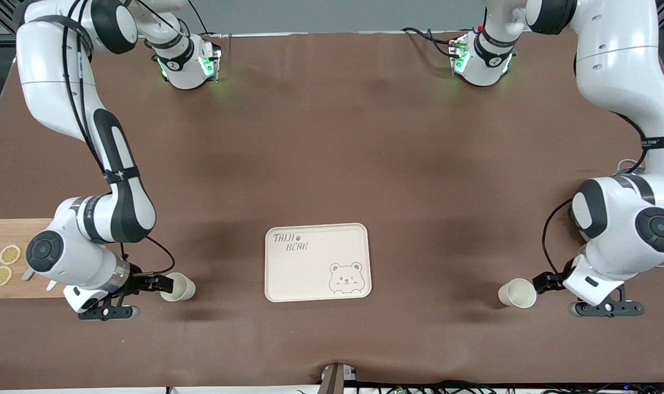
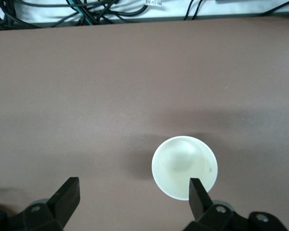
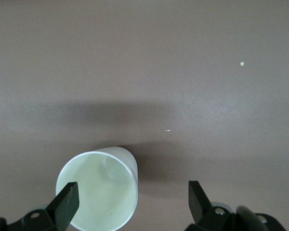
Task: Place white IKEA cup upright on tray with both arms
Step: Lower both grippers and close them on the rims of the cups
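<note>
The cream tray [image 1: 288, 284], printed with two words and a bear face, lies empty in the middle of the table near the front edge. One white cup [image 1: 178, 287] sits beside it toward the right arm's end, and another white cup [image 1: 518, 293] sits toward the left arm's end. Both show open mouths. My right gripper [image 1: 158, 284] is open next to the first cup. In the right wrist view [image 3: 132, 192] one finger [image 3: 67, 202] overlaps that cup's [image 3: 98, 187] rim. My left gripper [image 1: 546, 282] is open beside the second cup, which in the left wrist view [image 2: 185, 166] lies by one finger [image 2: 197, 192], off to the side of my left gripper [image 2: 133, 185].
A wooden cutting board [image 1: 23, 232] with two lemon slices [image 1: 5, 265] lies at the right arm's end, partly under that arm. Cables [image 1: 337, 377] hang at the table's front edge. The brown table cover [image 1: 332, 153] stretches bare up to the arm bases.
</note>
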`<state>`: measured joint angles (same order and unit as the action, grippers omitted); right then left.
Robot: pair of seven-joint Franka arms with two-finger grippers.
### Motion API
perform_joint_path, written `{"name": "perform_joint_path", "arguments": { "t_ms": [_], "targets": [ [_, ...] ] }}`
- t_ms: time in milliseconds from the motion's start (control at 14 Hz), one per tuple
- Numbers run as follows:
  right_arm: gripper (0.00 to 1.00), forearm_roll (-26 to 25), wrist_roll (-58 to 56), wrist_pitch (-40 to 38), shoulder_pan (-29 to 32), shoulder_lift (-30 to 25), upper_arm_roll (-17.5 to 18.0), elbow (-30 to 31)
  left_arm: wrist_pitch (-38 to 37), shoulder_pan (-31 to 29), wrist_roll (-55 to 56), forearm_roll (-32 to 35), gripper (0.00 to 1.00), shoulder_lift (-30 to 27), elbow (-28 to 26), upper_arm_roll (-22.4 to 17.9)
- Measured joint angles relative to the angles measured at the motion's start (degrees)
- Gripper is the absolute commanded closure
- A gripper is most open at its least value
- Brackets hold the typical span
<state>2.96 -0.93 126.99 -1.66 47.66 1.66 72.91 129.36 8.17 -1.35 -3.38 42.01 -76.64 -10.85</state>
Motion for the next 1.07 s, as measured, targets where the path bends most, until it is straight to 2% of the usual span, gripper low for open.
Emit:
{"name": "perform_joint_path", "arguments": {
  "t_ms": [643,714,857,929,1000,1071],
  "targets": [
    [0.00,0.00,-0.69,4.92,-0.30,4.60,0.11,0.04,7.19,-0.22,0.00,-0.25,0.00,6.81,-1.01,0.22],
    [0.00,0.00,-0.69,5.08,-0.36,4.76,0.12,0.04,7.98,-0.18,0.00,-0.29,0.03,7.34,-1.14,0.27],
    [0.00,0.00,-0.72,5.11,-0.38,4.81,0.12,0.02,8.53,-0.13,0.01,-0.35,0.43,7.91,-1.28,0.37],
    [0.00,0.00,-0.73,5.11,-0.38,4.81,0.12,0.01,8.62,-0.13,0.05,-0.37,0.69,7.97,-1.33,0.50],
    [0.00,0.00,-0.74,5.11,-0.38,4.83,0.12,0.01,8.63,-0.11,0.11,-0.37,0.86,7.96,-1.34,0.61],
    [0.14,0.00,-0.78,5.11,-0.38,4.84,0.12,0.01,8.64,-0.09,0.16,-0.37,0.98,7.97,-1.34,0.69]
  ]
}}
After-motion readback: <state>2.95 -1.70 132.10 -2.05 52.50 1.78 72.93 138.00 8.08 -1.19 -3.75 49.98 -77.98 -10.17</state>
